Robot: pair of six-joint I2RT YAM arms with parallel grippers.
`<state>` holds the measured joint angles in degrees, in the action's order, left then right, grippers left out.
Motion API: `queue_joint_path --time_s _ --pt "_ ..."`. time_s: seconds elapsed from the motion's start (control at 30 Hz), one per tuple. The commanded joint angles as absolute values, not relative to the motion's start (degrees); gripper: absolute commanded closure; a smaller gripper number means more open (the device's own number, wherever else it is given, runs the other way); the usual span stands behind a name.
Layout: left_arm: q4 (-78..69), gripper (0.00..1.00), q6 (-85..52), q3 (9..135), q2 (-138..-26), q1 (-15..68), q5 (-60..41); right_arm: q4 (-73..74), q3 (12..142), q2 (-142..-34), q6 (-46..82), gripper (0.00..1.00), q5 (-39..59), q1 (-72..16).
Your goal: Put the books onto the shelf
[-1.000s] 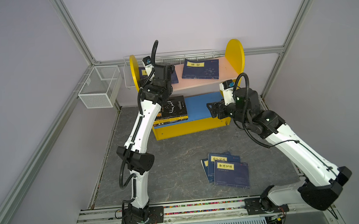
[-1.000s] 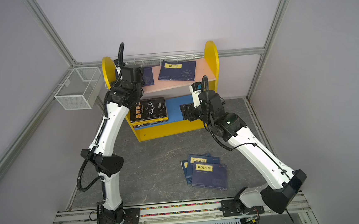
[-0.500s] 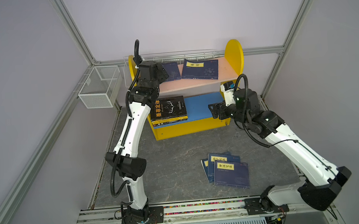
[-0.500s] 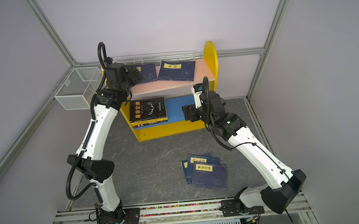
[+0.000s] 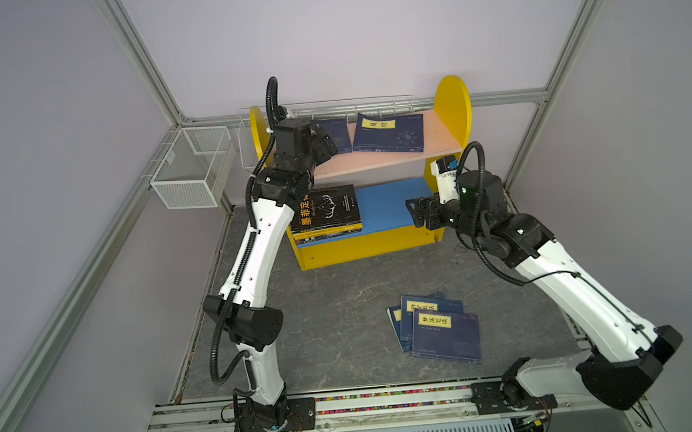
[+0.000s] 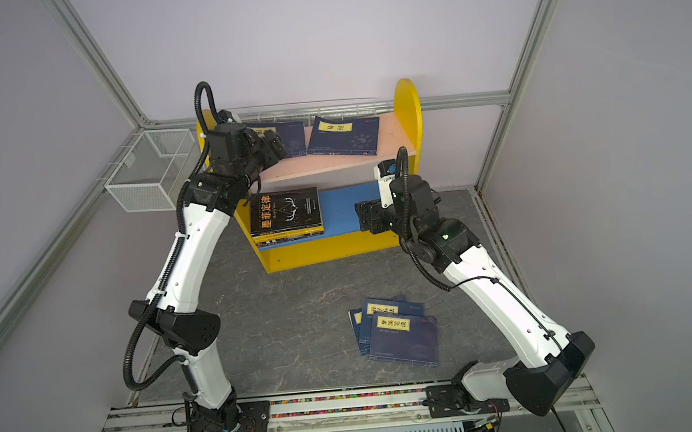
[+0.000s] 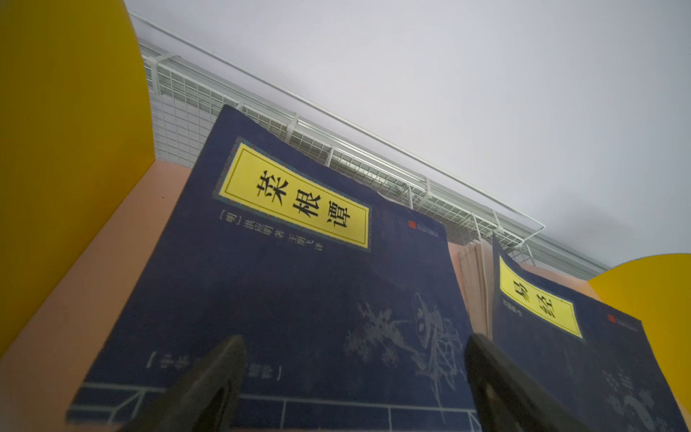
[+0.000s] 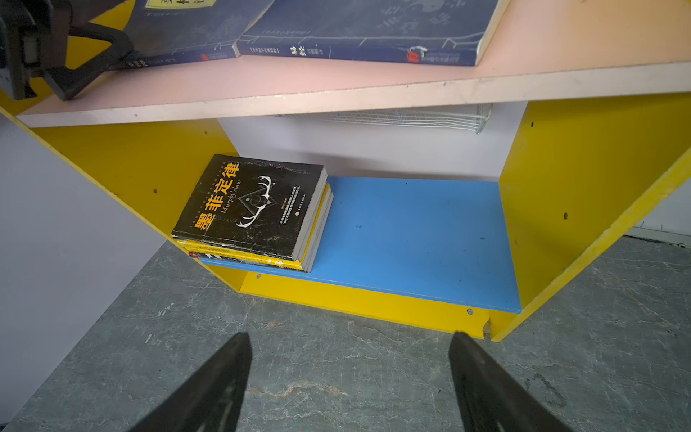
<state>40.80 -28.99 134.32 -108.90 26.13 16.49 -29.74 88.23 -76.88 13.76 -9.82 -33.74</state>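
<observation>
The shelf [image 5: 451, 109] stands at the back, yellow-sided. Two navy books [image 5: 390, 134] with yellow labels lie flat on its pink upper board [image 5: 378, 162]. A stack topped by a black book [image 5: 327, 210] lies at the left of the blue lower board [image 5: 385, 208]. Three more navy books [image 5: 439, 323] are fanned on the floor. My left gripper [image 5: 326, 141] is open at the near edge of the left navy book [image 7: 299, 299], its fingers [image 7: 224, 374] low over the cover. My right gripper [image 5: 413, 212] is open and empty before the lower board's right end [image 8: 411, 232].
A white wire basket [image 5: 191, 169] hangs on the left wall. A long wire rack [image 5: 370, 105] runs behind the shelf. Metal frame posts [image 5: 527, 146] stand at the back corners. The arms' base rail [image 5: 370, 403] runs along the front edge.
My left arm's elbow has swung left and its gripper has moved a little to the right. The right arm has not moved.
</observation>
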Motion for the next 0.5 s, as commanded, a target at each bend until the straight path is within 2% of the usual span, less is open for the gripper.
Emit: queue_joint_path --time_s 0.0,0.13,0.3,0.47 --pt "53.11 0.07 -29.26 131.84 -107.75 26.83 18.45 -28.63 86.76 -75.73 14.48 0.14 -9.84 -33.31" --pt "51.47 0.07 -25.81 134.31 -105.52 26.80 22.64 -28.30 86.29 -76.32 15.05 0.14 -8.93 -33.18" --pt "58.71 0.06 -23.49 149.22 -114.56 24.90 24.50 -28.13 86.01 -76.79 15.64 0.14 -7.77 -33.12" --pt "56.91 0.06 -23.97 151.95 -119.39 22.87 28.12 -28.59 85.80 -76.48 15.33 0.14 -7.99 -32.95"
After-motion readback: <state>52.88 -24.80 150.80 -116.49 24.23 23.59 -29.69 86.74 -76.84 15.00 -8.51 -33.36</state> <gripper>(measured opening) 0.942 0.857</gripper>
